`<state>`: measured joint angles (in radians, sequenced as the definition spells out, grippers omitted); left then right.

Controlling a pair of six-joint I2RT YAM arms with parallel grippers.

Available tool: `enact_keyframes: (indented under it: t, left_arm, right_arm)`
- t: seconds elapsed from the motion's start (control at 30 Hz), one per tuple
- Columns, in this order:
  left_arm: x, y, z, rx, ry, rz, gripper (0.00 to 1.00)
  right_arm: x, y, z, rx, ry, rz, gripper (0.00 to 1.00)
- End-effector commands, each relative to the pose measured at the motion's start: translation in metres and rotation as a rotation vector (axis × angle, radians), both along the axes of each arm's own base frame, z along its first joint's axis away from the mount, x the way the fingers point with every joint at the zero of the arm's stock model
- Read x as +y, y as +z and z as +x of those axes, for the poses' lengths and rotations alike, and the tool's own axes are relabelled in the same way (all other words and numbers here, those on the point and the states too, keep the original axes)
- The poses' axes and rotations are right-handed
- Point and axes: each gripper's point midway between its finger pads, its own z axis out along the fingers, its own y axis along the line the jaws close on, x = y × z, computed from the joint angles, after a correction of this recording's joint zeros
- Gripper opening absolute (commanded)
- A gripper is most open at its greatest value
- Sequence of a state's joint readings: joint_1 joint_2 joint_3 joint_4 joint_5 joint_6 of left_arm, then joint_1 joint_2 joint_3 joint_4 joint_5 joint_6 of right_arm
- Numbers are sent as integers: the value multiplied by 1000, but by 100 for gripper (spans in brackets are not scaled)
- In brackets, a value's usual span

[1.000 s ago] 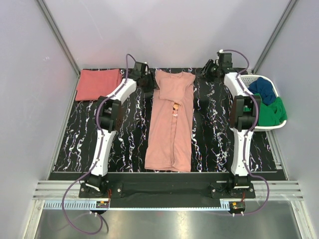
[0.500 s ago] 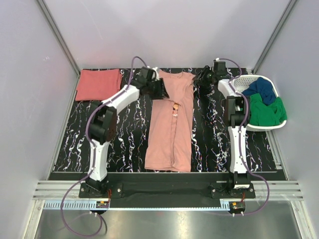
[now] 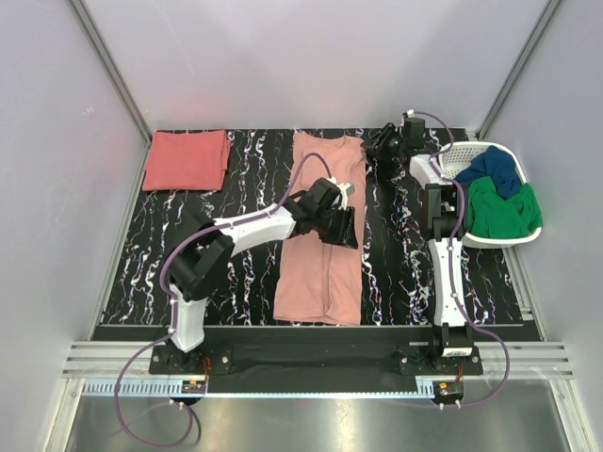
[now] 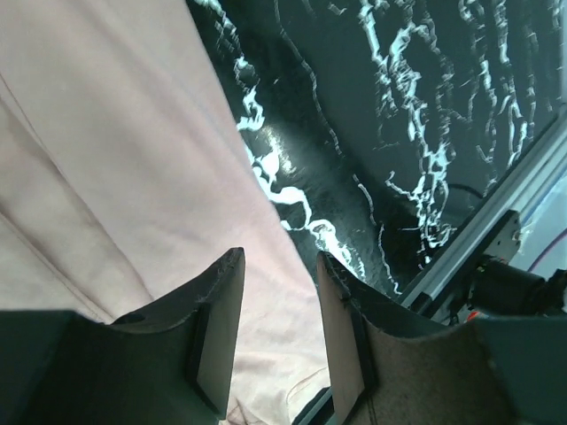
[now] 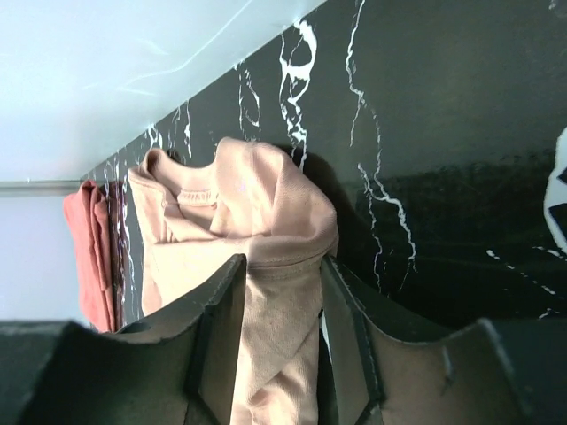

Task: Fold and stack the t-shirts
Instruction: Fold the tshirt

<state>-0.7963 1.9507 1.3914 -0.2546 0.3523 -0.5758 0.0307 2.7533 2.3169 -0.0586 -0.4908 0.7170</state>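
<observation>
The pink shirt (image 3: 318,259) looks limp and light — pinch it at the corners. The left hand (image 4: 279,266) and right hand (image 5: 282,266) are both apart and empty.

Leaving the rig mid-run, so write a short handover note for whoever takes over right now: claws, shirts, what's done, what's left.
Left claw: open, empty, over the right edge of the pink t-shirt, mid-length.
Right claw: open, at that shirt's far right shoulder.
Coral-red t-shirt: folded, far left corner of the table.
Pink t-shirt: lies lengthwise mid-table, sides folded in to a long strip.
Done: coral-red one folded; pink one narrowed.
Left: fold the pink one crosswise and stack it on the coral-red one. The basket on the right holds a blue garment and a green one, possibly next.
</observation>
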Motion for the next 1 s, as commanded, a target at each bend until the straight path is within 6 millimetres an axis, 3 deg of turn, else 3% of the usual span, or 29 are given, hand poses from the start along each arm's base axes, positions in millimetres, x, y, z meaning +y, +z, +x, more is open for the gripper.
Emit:
enact_keyframes:
  t: [0.0,0.3,0.43,0.57,0.67,0.73,0.77,0.8,0.9,0.97]
  left_arm:
    - [-13,7,3,-60,11,-22,43]
    - [-23,-23,-35,-19,-30,52,43]
    - [-15,-43,-49,27,-23,96,42]
    - [-9,-56,-58,57,-8,124,42]
    - [-9,-53,-61,44,-11,129,43]
    - [-8,-54,-61,50,-12,140,43]
    - [-9,-54,-61,51,-16,140,43]
    - [-9,-55,-62,56,-18,141,43]
    - [-9,-54,-64,58,-16,137,43]
    - [-12,-50,-65,67,-11,120,43]
  right_arm:
    - [-1,23,10,-73,3,21,47]
    - [-8,29,23,-127,-20,17,28]
    - [-9,26,26,-140,-15,7,4]
    - [-10,32,31,-174,-23,10,8]
    - [-9,47,39,-239,-19,12,14]
    - [-11,36,42,-234,-16,4,14]
    - [-10,46,45,-259,-15,1,15]
    - [-10,36,45,-243,-15,1,17]
    - [-7,38,45,-260,1,6,31]
    - [-7,37,43,-252,6,3,34]
